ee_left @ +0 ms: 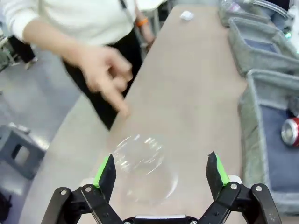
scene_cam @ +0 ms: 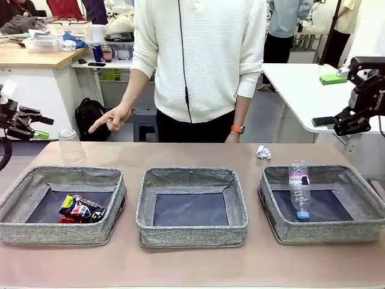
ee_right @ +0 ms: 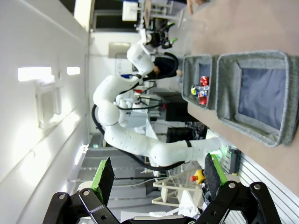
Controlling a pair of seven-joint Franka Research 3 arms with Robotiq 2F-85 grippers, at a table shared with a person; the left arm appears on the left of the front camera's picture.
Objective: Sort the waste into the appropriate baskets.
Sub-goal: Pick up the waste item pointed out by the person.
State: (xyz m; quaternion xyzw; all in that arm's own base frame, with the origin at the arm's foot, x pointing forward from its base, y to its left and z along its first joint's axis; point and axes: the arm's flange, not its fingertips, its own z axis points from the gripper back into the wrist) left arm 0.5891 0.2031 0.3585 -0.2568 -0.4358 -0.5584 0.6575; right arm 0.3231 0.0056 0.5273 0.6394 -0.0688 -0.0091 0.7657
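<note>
Three grey baskets (scene_cam: 192, 232) were set in a row: crushed cans (scene_cam: 81, 209) were seen in the left one, the bottle (scene_cam: 299, 188) in the right. The clear cup (scene_cam: 71, 146) and paper wad (scene_cam: 263, 152) were seen beyond them. The left gripper (ee_left: 160, 161) was held wide open, empty, near the cup; the right gripper (ee_right: 158, 163) was likewise spread, nothing held.

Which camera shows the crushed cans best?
The front view: both crushed cans lie plainly in the left basket. The left wrist view catches one red can at its edge; the right wrist view shows the cans small and far off.
</note>
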